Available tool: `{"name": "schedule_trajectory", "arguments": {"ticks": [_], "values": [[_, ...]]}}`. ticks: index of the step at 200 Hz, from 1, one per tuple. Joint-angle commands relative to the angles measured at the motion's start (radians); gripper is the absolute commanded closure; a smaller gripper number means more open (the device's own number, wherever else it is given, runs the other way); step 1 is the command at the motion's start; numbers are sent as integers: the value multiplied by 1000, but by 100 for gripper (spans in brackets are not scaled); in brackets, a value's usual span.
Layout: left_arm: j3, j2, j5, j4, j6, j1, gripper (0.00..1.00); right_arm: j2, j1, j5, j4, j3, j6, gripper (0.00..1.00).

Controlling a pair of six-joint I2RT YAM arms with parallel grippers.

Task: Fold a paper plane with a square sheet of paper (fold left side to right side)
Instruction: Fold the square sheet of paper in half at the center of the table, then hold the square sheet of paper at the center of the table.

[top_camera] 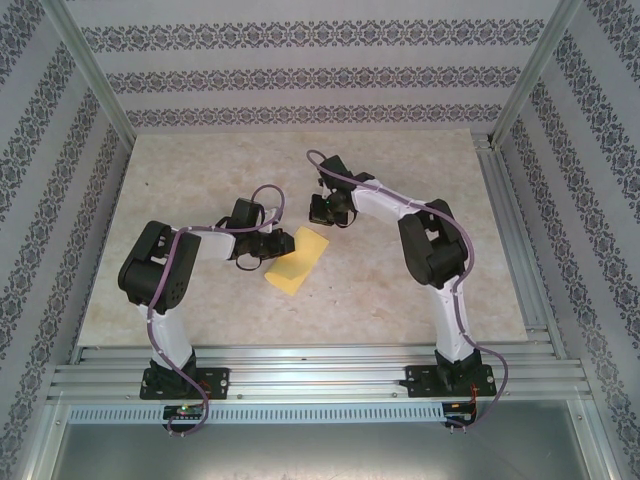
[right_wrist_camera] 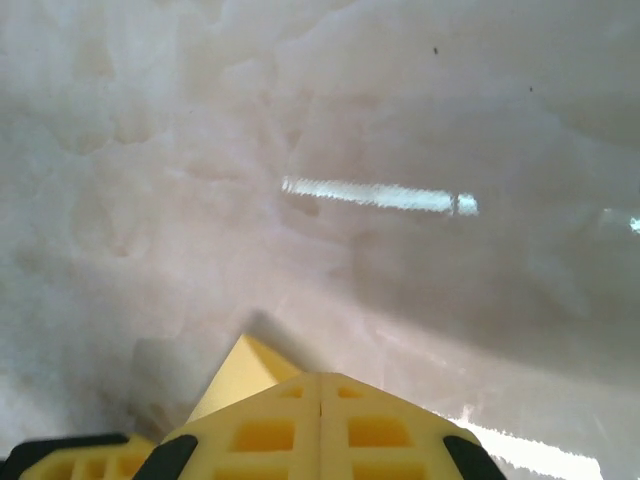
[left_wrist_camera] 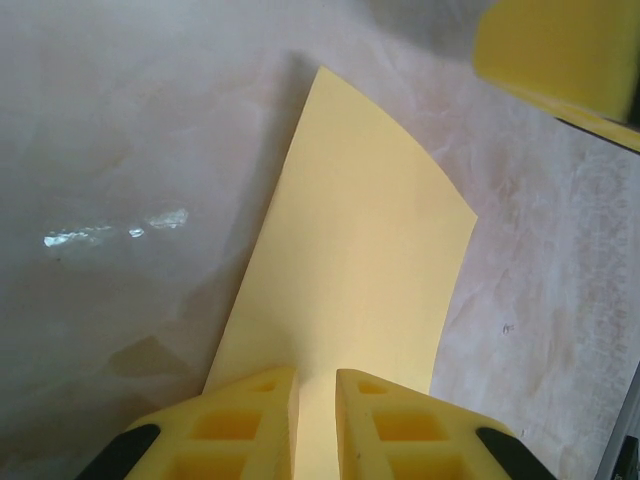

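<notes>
The thin mustard-yellow sheet of paper [top_camera: 297,258] lies on the pale marbled surface [top_camera: 200,180] between the two tools. From above, its outline is a long rectangle and not a square.

The left tool [top_camera: 272,248] has its tips at one long edge of the sheet. In the left wrist view, the left tool [left_wrist_camera: 317,385] is narrow, with only a thin slit between its yellow fingers [left_wrist_camera: 250,420]. The sheet [left_wrist_camera: 350,230] passes under the tips and stretches straight ahead of the tool. Its far part is a little curved and throws a shadow on the surface. I cannot tell if the tips press on the paper or only stand over it.

The right tool [top_camera: 322,215] is near the sheet's other end. Its fingers are fully together and hold nothing [right_wrist_camera: 320,385]. One corner of the sheet [right_wrist_camera: 240,365] shows just left of its tips, partly hidden behind them. A yellow finger of the right tool [left_wrist_camera: 560,55] is ahead and to the right of the left tool.
</notes>
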Motion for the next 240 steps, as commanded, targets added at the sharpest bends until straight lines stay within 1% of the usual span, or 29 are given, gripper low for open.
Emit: {"name": "schedule_trajectory", "arguments": {"ticks": [1, 18, 45, 85, 149, 195, 240], "values": [[-51, 31, -81, -145, 11, -4, 81, -68, 38, -40, 74, -65, 23, 96], [-50, 32, -81, -145, 12, -3, 81, -67, 62, -87, 120, -99, 55, 96], [-49, 31, -81, -145, 12, -5, 81, -15, 83, -117, 139, -99, 85, 96], [-51, 27, -81, -147, 15, -4, 81, 39, 80, -80, 123, -95, 78, 96], [-53, 23, -80, -152, 17, -4, 81, 61, 57, -25, 69, -132, 49, 96], [-85, -25, -57, -175, 33, -4, 70, 80, 58, -2, 31, -134, 23, 96], [-135, -82, -44, -198, 44, -4, 67, 96, 59, 15, 14, -134, 14, 97]]}}
